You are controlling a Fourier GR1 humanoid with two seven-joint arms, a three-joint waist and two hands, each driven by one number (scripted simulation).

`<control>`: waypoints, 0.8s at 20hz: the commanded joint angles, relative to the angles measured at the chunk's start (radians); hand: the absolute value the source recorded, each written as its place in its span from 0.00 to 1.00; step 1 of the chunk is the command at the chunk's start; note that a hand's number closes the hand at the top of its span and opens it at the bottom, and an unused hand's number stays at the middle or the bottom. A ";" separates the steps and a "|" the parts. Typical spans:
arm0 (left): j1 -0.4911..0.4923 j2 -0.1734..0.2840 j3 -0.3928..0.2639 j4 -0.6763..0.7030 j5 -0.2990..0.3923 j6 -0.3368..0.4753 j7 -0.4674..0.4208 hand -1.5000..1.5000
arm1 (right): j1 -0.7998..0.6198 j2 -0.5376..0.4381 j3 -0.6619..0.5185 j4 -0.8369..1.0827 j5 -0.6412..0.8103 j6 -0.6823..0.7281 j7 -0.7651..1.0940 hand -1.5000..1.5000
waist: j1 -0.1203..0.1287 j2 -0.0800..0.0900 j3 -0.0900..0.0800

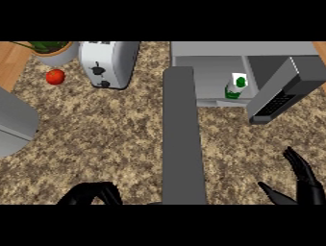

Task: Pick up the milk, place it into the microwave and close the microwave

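- The white-and-green milk carton [236, 86] stands upright inside the grey microwave [215, 62], just behind its sill.
- My right hand [304, 185] is empty, fingers straight and spread; my left hand [91, 194] curls on nothing.
- The dark hinged microwave door [282, 91] hangs open: swinging it carelessly could clip the carton.

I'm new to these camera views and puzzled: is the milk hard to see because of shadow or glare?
Head view: no glare; light is even and flat. The milk stands inside the microwave, in its greyer interior, still readable. The microwave door hangs open beside it. The toaster shows soft highlights only.
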 commanded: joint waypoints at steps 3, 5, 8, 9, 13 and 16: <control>-0.113 -0.036 -0.090 0.136 -0.096 0.121 -0.037 1.00 | 0.077 -0.058 -0.056 -0.035 -0.071 0.103 -0.042 0.00 | 0.007 0.002 0.001; -0.222 -0.037 -0.088 0.202 -0.080 0.251 -0.016 1.00 | 0.096 -0.077 -0.053 -0.090 -0.083 0.124 -0.006 0.00 | 0.001 0.003 0.000; -0.289 -0.037 -0.092 0.256 -0.070 0.273 -0.021 1.00 | 0.175 -0.092 -0.063 -0.157 -0.107 0.145 0.016 0.00 | 0.003 0.002 0.000; -0.307 -0.037 -0.092 0.363 -0.106 0.272 -0.089 1.00 | 0.141 -0.084 -0.072 -0.071 -0.100 0.154 -0.040 0.00 | 0.006 0.003 0.001; -0.398 -0.028 -0.187 0.379 -0.184 0.175 0.075 1.00 | 0.126 -0.106 -0.062 -0.088 -0.108 0.170 -0.010 0.00 | -0.006 0.004 0.001; -0.426 -0.037 -0.257 0.488 -0.203 0.144 0.097 1.00 | 0.155 -0.137 -0.064 -0.059 -0.104 0.212 -0.061 0.00 | -0.009 0.005 0.002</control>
